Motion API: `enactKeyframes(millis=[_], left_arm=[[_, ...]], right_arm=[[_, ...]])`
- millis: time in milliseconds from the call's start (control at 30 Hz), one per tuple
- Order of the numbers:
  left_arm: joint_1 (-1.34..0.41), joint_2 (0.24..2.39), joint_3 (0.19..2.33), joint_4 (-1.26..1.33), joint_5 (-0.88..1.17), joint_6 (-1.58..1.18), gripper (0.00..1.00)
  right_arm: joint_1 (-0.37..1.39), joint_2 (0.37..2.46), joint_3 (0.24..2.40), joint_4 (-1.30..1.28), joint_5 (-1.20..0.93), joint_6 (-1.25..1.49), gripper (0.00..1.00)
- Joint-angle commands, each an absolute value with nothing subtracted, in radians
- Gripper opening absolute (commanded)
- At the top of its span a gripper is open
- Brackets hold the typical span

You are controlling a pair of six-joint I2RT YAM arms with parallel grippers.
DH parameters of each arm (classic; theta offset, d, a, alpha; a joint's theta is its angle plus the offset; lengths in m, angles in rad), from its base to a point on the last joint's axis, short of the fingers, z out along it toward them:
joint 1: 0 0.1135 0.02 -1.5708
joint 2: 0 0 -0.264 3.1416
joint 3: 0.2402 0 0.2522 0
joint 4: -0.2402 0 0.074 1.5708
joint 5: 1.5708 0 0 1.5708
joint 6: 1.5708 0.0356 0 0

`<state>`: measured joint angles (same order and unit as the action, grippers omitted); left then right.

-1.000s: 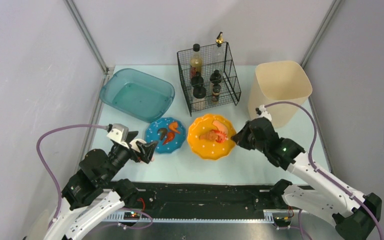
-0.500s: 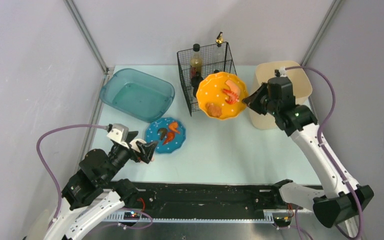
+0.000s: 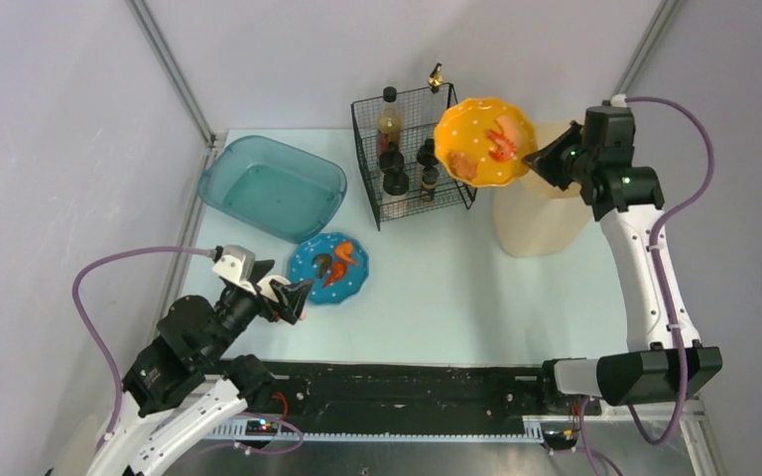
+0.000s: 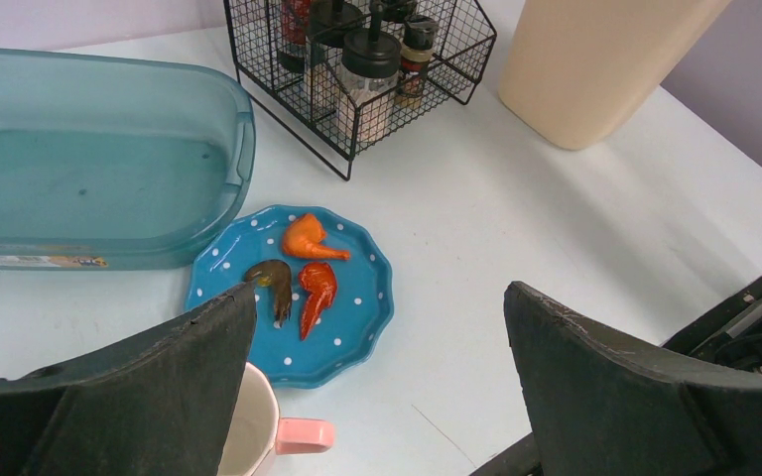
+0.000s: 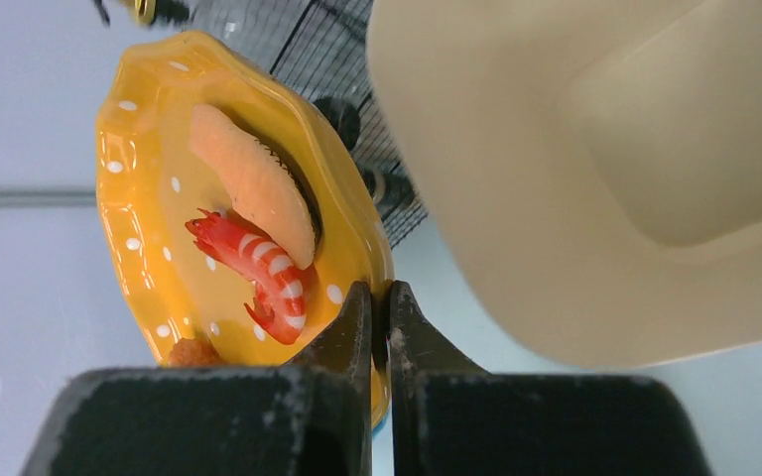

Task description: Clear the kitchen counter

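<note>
My right gripper (image 3: 536, 159) (image 5: 379, 297) is shut on the rim of an orange dotted plate (image 3: 471, 129) (image 5: 159, 248). It holds the plate tilted in the air, beside the beige bin (image 3: 541, 213) (image 5: 605, 149) and above the wire rack. A striped shrimp (image 5: 258, 268) and a pale orange piece (image 5: 253, 183) lie on the plate. A blue dotted plate (image 3: 352, 278) (image 4: 357, 307) with three food pieces rests on the kitchen counter (image 3: 456, 288) (image 4: 516, 198). My left gripper (image 3: 298, 295) (image 4: 379, 293) hangs open just in front of the blue plate, holding nothing.
A teal tub (image 3: 273, 186) (image 4: 89, 188) stands at the back left. A black wire rack (image 3: 412, 159) (image 4: 357, 69) with bottles is at the back middle. A white mug with a pink handle (image 4: 258, 436) sits under my left finger, by the blue plate.
The right arm has lifted the orange plate off the counter and carried it up and to the right, beside the beige bin, tilting it. The left arm has not moved.
</note>
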<state>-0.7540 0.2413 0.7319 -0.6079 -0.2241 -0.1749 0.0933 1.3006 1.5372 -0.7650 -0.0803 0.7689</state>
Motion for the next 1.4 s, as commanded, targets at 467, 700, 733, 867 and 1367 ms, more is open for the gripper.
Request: enactKeyframes(millis=[467,700,733,867,1367], left_arm=[[-0.748,0.237,0.727,-0.581,-0.208,-0.164,0.98],[-0.747,0.235,0.727,-0.581,-0.198,-0.166,0.98],[-0.748,0.235,0.728,-0.581,-0.197,-0.166,0.98],[-0.747,0.229,0.728,-0.581,-0.195,-0.166,0.98],[-0.748,0.222,0.729,-0.581,-0.166,-0.166,0.98]], right_arm=[[-0.254,1.334,1.773,-0.736,-0.082,0.748,0.0],[-0.294,1.354,1.823,-0.769,0.063,0.66,0.0],[-0.294,1.355,1.822,-0.77,0.093,0.646,0.0],[-0.294,1.359,1.807,-0.767,0.162,0.608,0.0],[-0.208,1.346,1.698,-0.612,0.358,0.372,0.0]])
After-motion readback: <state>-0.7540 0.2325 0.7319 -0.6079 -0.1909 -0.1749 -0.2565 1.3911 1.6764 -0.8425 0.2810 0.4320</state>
